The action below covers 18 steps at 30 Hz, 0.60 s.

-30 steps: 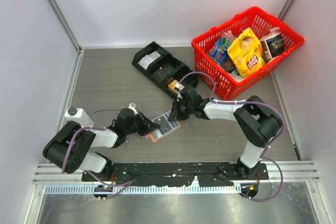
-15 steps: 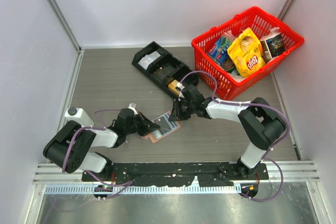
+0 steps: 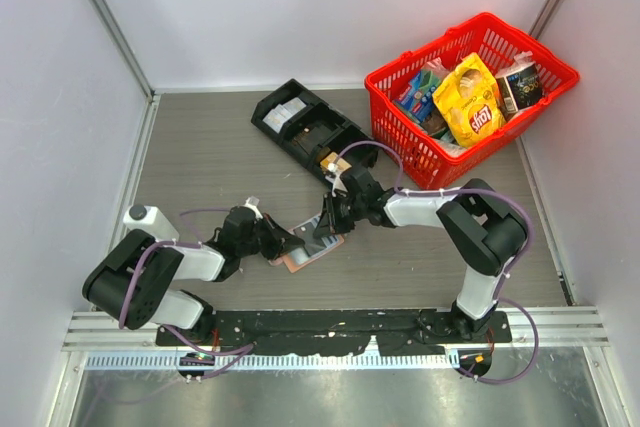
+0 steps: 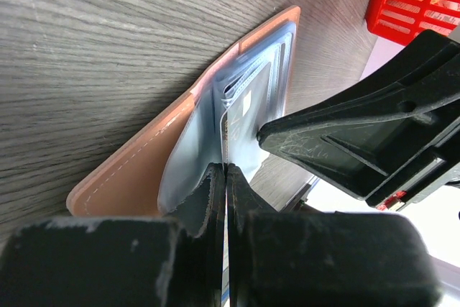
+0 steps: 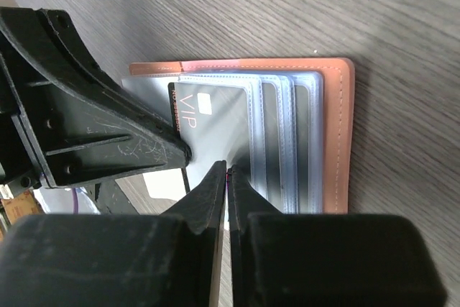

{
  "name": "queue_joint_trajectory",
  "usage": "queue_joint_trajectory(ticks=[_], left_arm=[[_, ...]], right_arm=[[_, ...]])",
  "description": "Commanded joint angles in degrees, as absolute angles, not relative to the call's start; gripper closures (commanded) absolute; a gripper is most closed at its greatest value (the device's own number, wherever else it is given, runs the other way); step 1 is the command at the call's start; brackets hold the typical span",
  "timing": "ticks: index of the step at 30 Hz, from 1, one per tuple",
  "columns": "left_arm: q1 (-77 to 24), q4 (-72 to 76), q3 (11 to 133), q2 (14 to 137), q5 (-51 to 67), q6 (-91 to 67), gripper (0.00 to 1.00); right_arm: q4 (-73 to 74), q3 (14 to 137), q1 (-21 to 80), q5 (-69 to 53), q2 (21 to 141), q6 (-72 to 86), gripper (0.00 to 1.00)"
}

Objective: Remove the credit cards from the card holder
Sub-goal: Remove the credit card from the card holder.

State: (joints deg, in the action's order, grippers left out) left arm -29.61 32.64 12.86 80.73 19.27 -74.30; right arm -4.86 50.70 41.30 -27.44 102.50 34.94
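Observation:
The salmon-pink card holder (image 3: 298, 261) lies open on the table between the two arms, its pale blue sleeves fanned up. In the left wrist view my left gripper (image 4: 225, 171) is shut on one pale blue sleeve of the card holder (image 4: 136, 167). A grey credit card (image 5: 215, 116) marked VIP sticks out of the sleeves of the card holder (image 5: 338, 127). My right gripper (image 5: 228, 171) is shut with its tips against that card's face, close beside the left fingers (image 5: 93, 134). From above, the left gripper (image 3: 284, 244) and the right gripper (image 3: 326, 229) meet over the holder.
A black compartment tray (image 3: 300, 122) lies behind the holder. Packed with snack bags, a red basket (image 3: 430, 162) stands at the back right. A small white container (image 3: 148, 219) sits by the left arm. Walls close in both sides.
The right gripper shifted left and nearer onto the holder, its shut tips now against the card's face. The left gripper and the holder stayed put.

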Motion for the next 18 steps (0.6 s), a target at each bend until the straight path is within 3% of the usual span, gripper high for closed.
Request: queue_joint_trajectory(ticks=[1,18], left_arm=[[-29.71,32.61,13.18,80.77,19.42,-72.86,0.98],[-29.71,31.99,12.74,80.6,18.72,-73.48,0.97]], right_arm=[[-4.93,50.45,41.4,-24.18,102.75,33.93,0.91],[-3.96,45.79,38.32,-18.98,100.11,34.19,0.95]])
